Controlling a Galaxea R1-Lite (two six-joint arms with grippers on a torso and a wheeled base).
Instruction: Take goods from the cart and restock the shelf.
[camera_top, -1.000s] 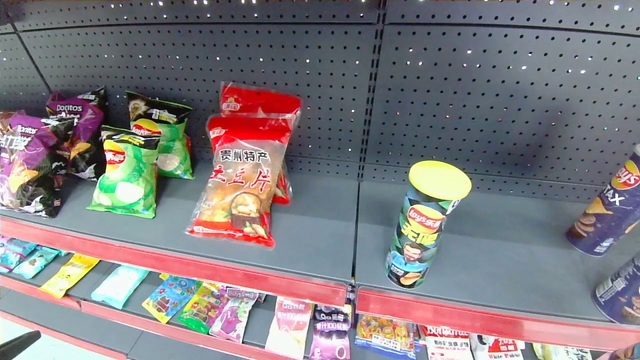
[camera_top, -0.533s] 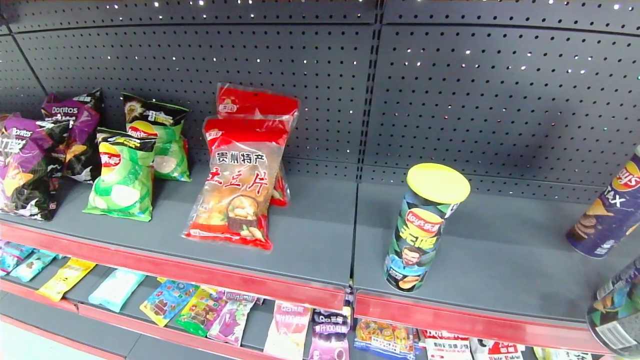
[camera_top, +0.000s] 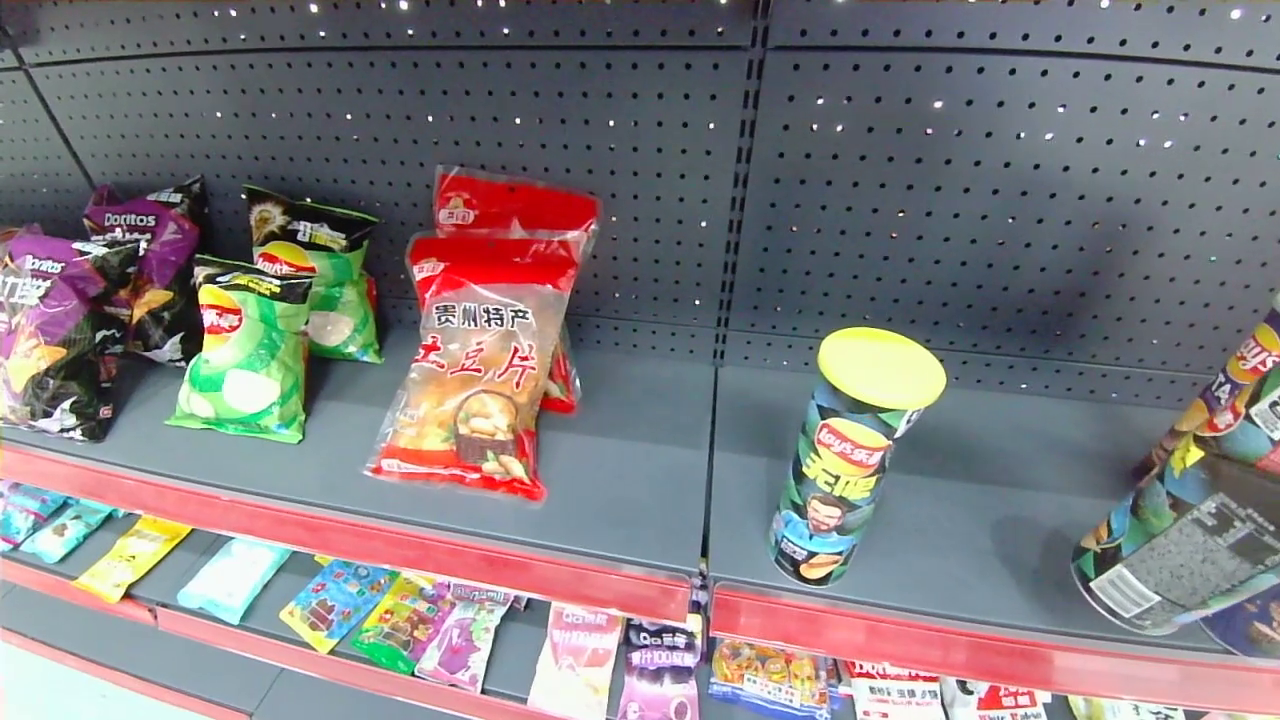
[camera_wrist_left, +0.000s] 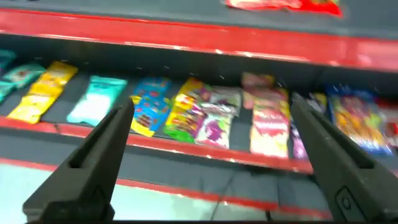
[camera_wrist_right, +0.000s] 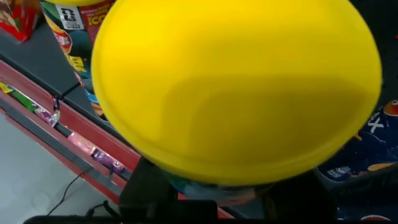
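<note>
A chip can with a yellow lid (camera_top: 856, 455) stands upright on the grey shelf (camera_top: 620, 470), right of the middle divider. A second chip can (camera_top: 1180, 525) of the same green and black print hangs tilted over the shelf's right end, its bottom rim toward me. In the right wrist view its yellow lid (camera_wrist_right: 236, 87) is close up, and my right gripper (camera_wrist_right: 208, 193) is shut on the can below the lid. My left gripper (camera_wrist_left: 211, 155) is open and holds nothing, low in front of the lower shelf of candy packs (camera_wrist_left: 199, 115).
Red snack bags (camera_top: 475, 370), green chip bags (camera_top: 255, 345) and purple chip bags (camera_top: 70, 320) fill the shelf's left half. A blue can (camera_top: 1240, 385) leans behind the held can, another (camera_top: 1250, 625) sits below it. Bare shelf lies between the standing can and the held can.
The held can has risen from the lower right corner and come leftward over the shelf's right end, now covering most of the blue can. The head camera shifted slightly at first.
</note>
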